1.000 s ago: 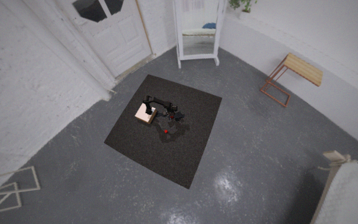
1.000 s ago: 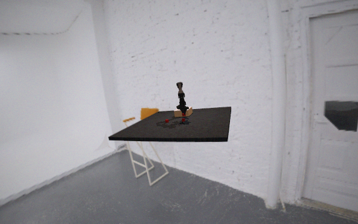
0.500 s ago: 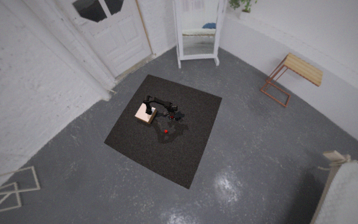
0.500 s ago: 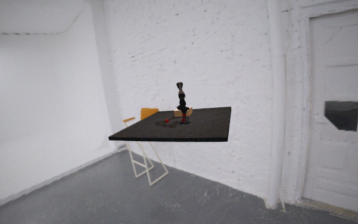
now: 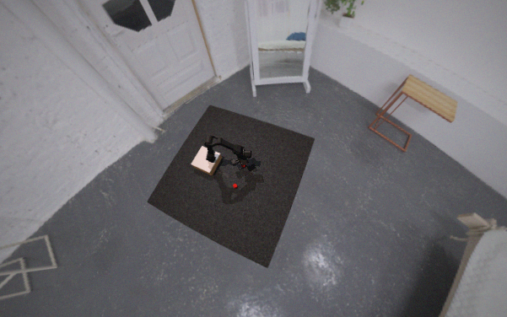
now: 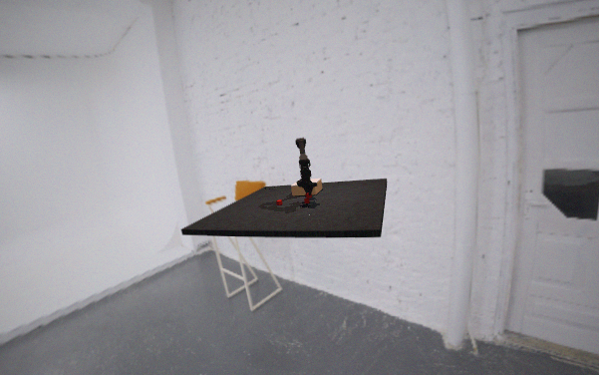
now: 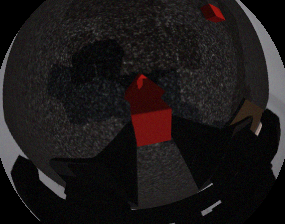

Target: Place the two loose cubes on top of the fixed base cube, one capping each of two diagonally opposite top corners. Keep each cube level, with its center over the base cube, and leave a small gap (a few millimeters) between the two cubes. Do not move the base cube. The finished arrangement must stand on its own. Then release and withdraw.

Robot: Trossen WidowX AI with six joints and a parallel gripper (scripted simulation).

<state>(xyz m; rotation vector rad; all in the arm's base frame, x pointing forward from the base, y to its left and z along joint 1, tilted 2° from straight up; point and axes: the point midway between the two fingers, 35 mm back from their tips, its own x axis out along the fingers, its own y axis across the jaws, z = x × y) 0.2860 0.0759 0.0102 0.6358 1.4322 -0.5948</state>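
I count three red cubes [image 5: 234, 185] [image 6: 279, 202] [image 7: 151, 129], one arm [image 5: 226, 144] [image 6: 305, 169] with one hand [image 5: 245, 165] [image 6: 308, 194] [image 7: 150, 121], one pale box [image 5: 202, 160] [image 6: 299, 189] [image 7: 246, 114] and one black table [image 5: 241, 228] [image 6: 290, 221] [image 7: 38, 60]. Around them I make out one mirror [image 5: 281, 65], one door [image 5: 178, 46] [image 6: 559, 140] and one wood-topped stand [image 5: 431, 98].

Dark tabletop [image 5: 199, 202] [image 6: 335, 219] [image 7: 43, 40] beneath a red cube [image 5: 234, 185] [image 6: 279, 202] [image 7: 213, 13] and a pale block [image 5: 203, 161] [image 6: 297, 190] [image 7: 248, 114].

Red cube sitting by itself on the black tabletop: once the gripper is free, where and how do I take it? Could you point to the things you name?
I'd pinch the red cube [image 5: 234, 185] [image 6: 279, 202] [image 7: 213, 13] across two opposite upright faces, from straight above: it looks flat-lying, with nothing over it or against its sides.
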